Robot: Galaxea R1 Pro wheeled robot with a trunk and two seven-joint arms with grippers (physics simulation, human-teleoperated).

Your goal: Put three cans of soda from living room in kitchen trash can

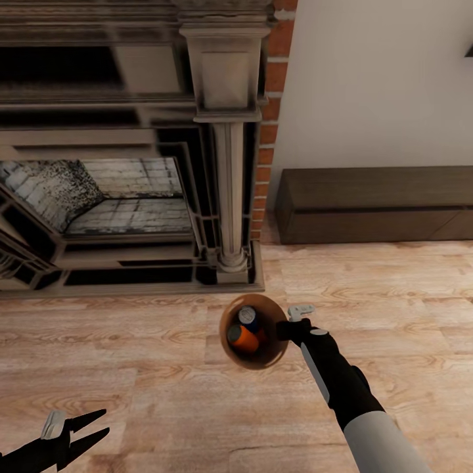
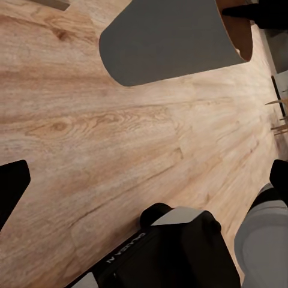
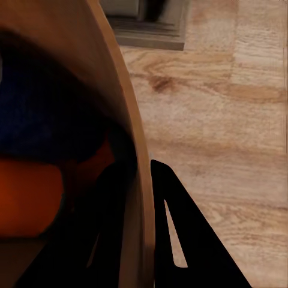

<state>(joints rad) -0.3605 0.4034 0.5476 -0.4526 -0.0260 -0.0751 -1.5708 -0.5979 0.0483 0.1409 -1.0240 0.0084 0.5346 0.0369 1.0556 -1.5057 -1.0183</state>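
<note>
The tash can (image 1: 228,347) hangs above the wood floor in front of the fireplace, glossy brown inside. My right gripper (image 1: 284,328) is shut on its right rim, one finger (image 3: 180,240) outside the wall (image 3: 129,138) and one inside. In the bin lie an orange can of soda (image 1: 243,339) and a dark blue one (image 1: 248,316), with a bit of orange beside them. The right wrist view shows the orange can (image 3: 30,198) and the blue can (image 3: 48,114) close up. My left gripper (image 1: 92,427) is open and empty at the lower left. The bin's grey outside (image 2: 168,42) appears in the left wrist view.
A stone fireplace (image 1: 131,197) with a carved column (image 1: 230,164) and red brick edge (image 1: 269,131) stands ahead on the left. A dark low cabinet (image 1: 374,203) runs along the white wall on the right. Wood floor (image 1: 394,295) spreads around me.
</note>
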